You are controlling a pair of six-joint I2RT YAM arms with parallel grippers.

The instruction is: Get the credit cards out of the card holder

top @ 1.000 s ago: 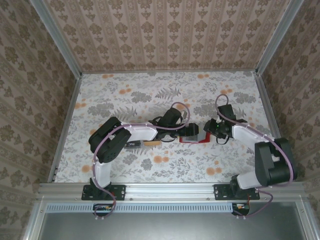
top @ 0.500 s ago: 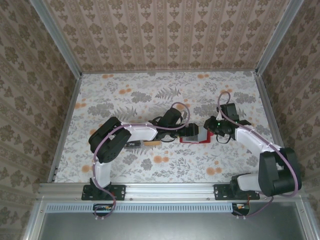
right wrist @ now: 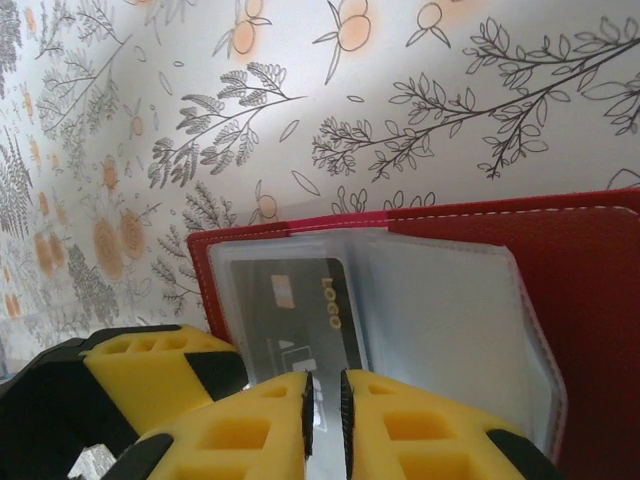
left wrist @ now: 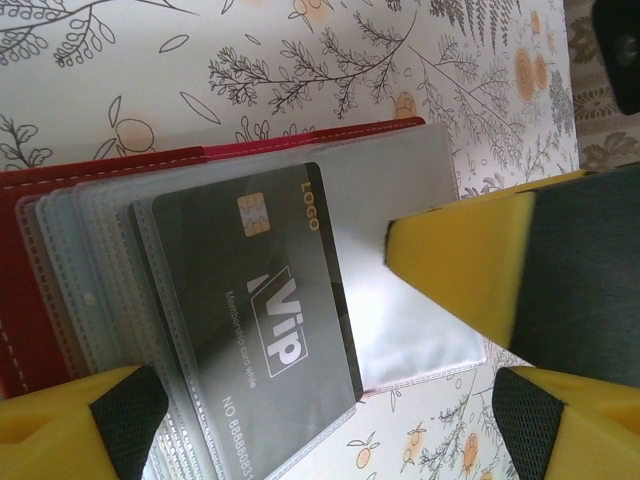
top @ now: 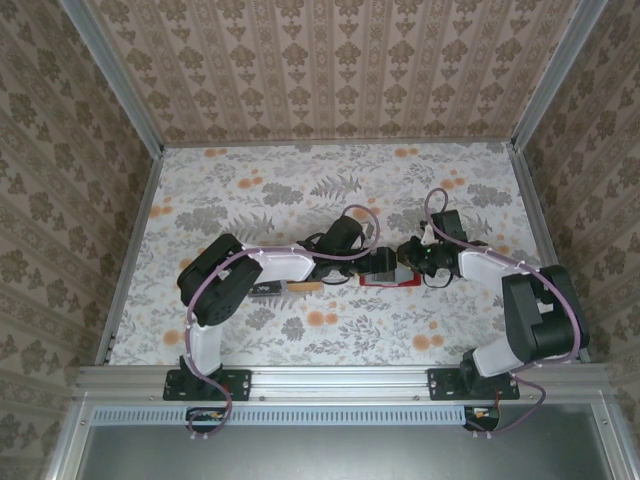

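The red card holder [top: 392, 281] lies open on the flowered table, its clear sleeves [left wrist: 420, 200] fanned out. A dark grey credit card [left wrist: 265, 320] marked VIP sits in one sleeve. My left gripper [top: 379, 262] is open, its yellow fingers [left wrist: 100, 425] wide apart on either side of the holder's near edge. My right gripper [right wrist: 325, 405] comes in from the other side. Its pads are closed to a thin slit near the edge of the credit card [right wrist: 295, 300] and its sleeve. One right finger [left wrist: 460, 275] shows in the left wrist view over the sleeves.
A small brown and dark item [top: 298, 287] lies on the table beside the left forearm. Patterned walls with aluminium rails [top: 130, 260] close in the table on three sides. Open tabletop [top: 300, 180] lies behind both grippers.
My right gripper has moved left onto the card holder and narrowed its jaws to a small gap near the card's edge. The left gripper has stayed in place, open.
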